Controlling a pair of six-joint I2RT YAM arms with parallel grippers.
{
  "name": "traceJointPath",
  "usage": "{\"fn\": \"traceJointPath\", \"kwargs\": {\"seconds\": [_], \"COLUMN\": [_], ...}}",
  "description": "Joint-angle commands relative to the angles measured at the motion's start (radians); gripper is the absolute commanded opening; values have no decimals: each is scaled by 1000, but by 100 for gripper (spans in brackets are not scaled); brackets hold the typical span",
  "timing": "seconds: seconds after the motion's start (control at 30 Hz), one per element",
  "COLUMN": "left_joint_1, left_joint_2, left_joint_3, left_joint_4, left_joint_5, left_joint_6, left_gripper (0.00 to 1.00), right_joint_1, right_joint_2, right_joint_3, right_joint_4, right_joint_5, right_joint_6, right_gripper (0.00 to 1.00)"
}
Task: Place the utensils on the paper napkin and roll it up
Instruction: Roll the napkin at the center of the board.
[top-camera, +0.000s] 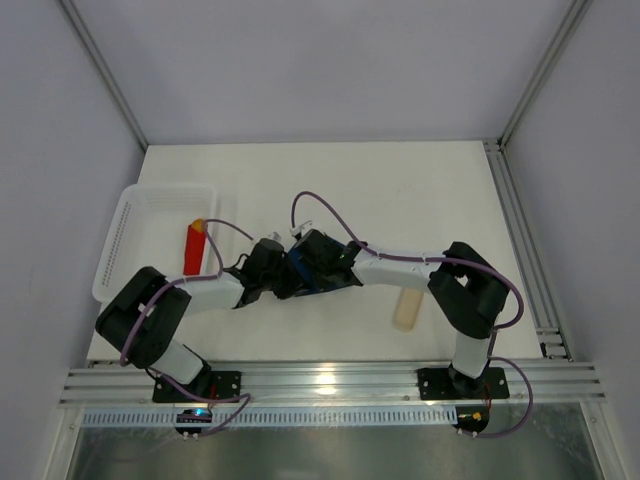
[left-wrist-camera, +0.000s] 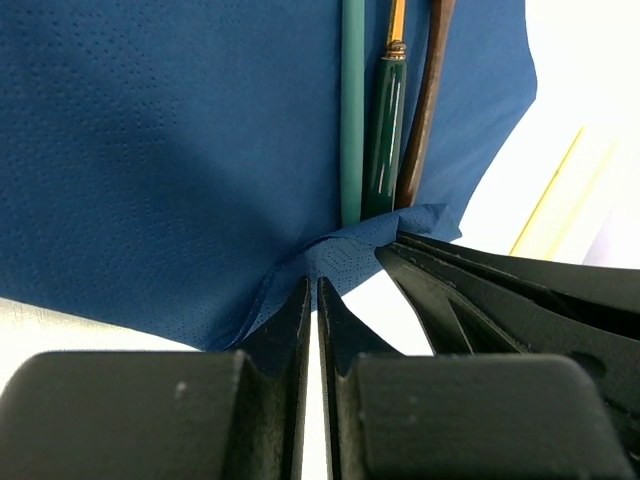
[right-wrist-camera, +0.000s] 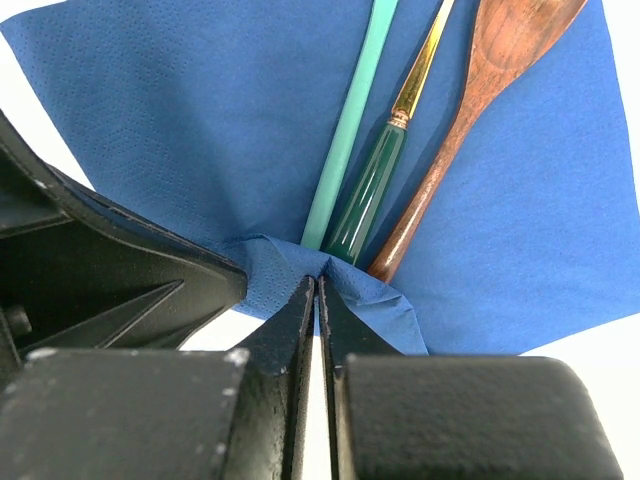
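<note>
While slim teal, green and wooden utensils (right-wrist-camera: 370, 190) are lying on the thin navy-blue paper napkin (right-wrist-camera: 170, 120), the left tool (left-wrist-camera: 312, 290) and right tool (right-wrist-camera: 318, 290) are pinching its lifted edge, both closed on it, to begin rolling.

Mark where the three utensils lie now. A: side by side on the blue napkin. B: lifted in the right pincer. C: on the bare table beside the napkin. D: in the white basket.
A: the right wrist view shows the teal stick, green-handled piece and wooden spoon lying side by side on the blue napkin.
</note>
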Motion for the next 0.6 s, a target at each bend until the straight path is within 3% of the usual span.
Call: {"fn": "traceJointPath", "kwargs": {"seconds": [0.0, 0.3, 0.57], "left_joint_1": [-6, -6, -6], "left_joint_2": [17, 28, 28], "left_joint_3": [-8, -3, -3], "left_joint_4": [40, 45, 49], "left_joint_5": [-14, -8, 4], "left_joint_6": [4, 4, 2], "left_gripper": [5, 2, 2], "right_joint_1": [-1, -2, -10], "right_joint_2": [-38, -136, -226], "right_joint_3": [-6, -12, -70], "right_joint_4": [34, 10, 5], "right_joint_5": [11, 19, 19], "right_joint_6": [18, 31, 49], "right_gripper": [8, 24, 27]}}
